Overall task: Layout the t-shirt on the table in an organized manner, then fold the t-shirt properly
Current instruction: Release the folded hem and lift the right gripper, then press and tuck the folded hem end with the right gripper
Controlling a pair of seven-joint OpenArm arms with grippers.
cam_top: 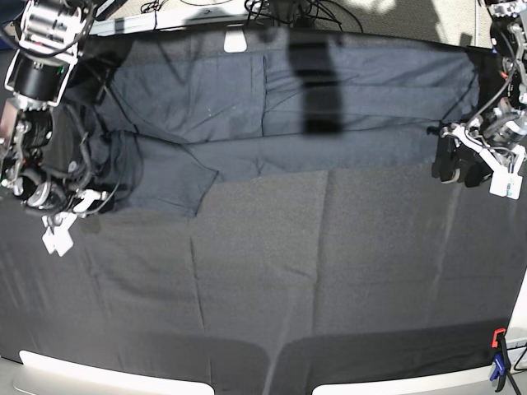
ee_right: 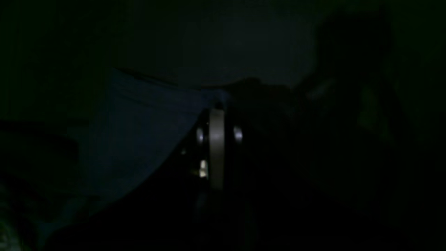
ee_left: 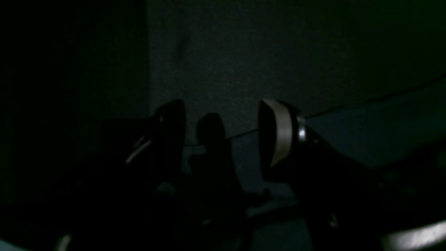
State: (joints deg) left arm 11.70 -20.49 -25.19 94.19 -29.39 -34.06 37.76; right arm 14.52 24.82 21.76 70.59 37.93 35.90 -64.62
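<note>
The dark grey t-shirt (cam_top: 329, 107) lies spread across the far half of the black table (cam_top: 329, 271). Its left end is bunched under the right arm. My right gripper (cam_top: 85, 197) sits at that bunched edge. In the dim right wrist view its pale pads (ee_right: 216, 139) are pressed together, and bluish fabric (ee_right: 139, 129) rises to the fingertips, so the right gripper (ee_right: 216, 111) is shut on the shirt. My left gripper (cam_top: 455, 160) hangs at the shirt's right edge. In the left wrist view the left gripper (ee_left: 223, 120) is open, straddling the shirt's (ee_left: 366, 132) hem line.
An orange and blue clamp (cam_top: 498, 358) grips the table's near right corner. Cables (cam_top: 280, 10) lie beyond the far edge. White tags dangle from both grippers. Pale table edging (cam_top: 107, 374) shows along the front.
</note>
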